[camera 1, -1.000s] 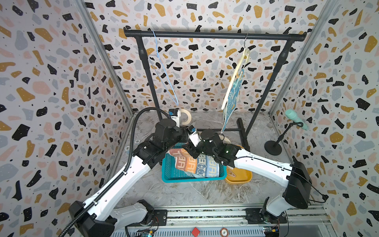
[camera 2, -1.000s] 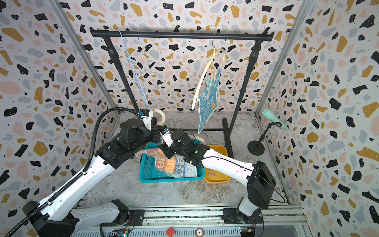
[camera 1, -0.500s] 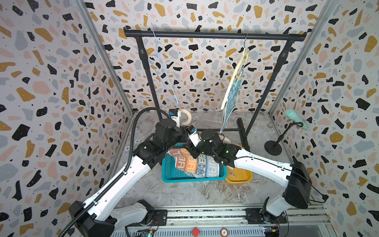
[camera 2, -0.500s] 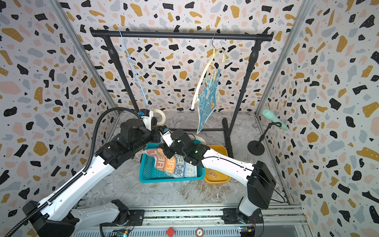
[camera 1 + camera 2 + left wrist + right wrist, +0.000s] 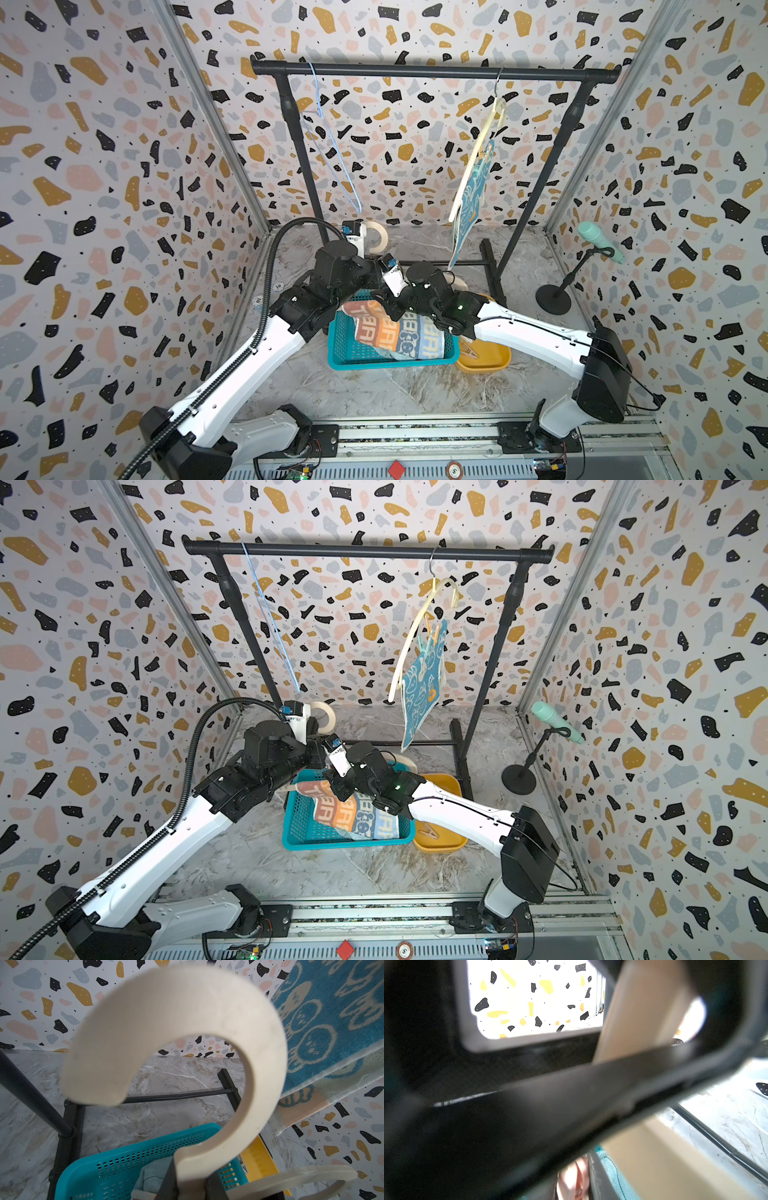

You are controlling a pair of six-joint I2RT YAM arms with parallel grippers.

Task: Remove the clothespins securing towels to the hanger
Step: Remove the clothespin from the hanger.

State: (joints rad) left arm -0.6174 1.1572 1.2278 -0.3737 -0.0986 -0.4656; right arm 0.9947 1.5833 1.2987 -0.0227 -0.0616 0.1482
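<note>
The left claw [image 5: 191, 1181] is clamped on the cream hanger [image 5: 187, 1012], with the striped towel [image 5: 395, 332] over the teal basket [image 5: 345, 359]. The right claw [image 5: 376, 296] is nearly together.

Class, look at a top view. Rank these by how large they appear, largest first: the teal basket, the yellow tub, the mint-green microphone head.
1. teal basket
2. yellow tub, even though it is partly hidden
3. mint-green microphone head
</note>
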